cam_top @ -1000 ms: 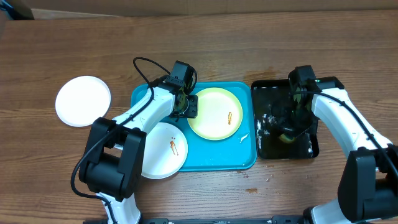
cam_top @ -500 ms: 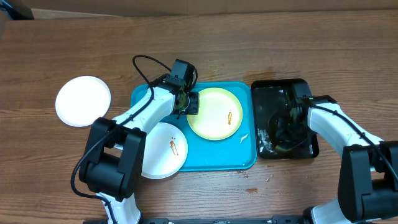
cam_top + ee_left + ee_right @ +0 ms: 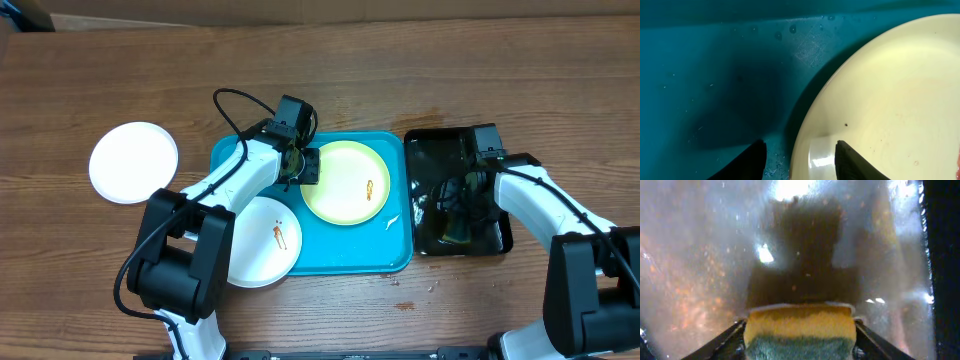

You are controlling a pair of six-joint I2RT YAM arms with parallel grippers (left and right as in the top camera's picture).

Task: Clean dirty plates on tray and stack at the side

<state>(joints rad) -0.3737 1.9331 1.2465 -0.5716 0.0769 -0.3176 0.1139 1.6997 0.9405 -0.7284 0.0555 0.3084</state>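
At left off the tray [image 3: 345,255], 1 white plate [image 3: 134,162] is lying there looking clean; 2 smeared plates [image 3: 262,240] are waiting on it. The left gripper [image 3: 797,152] is straddling the yellow-green plate [image 3: 345,185] rim, fingers [image 3: 751,164] apart; the right gripper [image 3: 800,335] is closing on a sponge [image 3: 800,322] in the black tray [image 3: 440,150].

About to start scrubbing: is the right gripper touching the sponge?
Touching. Right wrist view shows the sponge between the open fingers of the right gripper.
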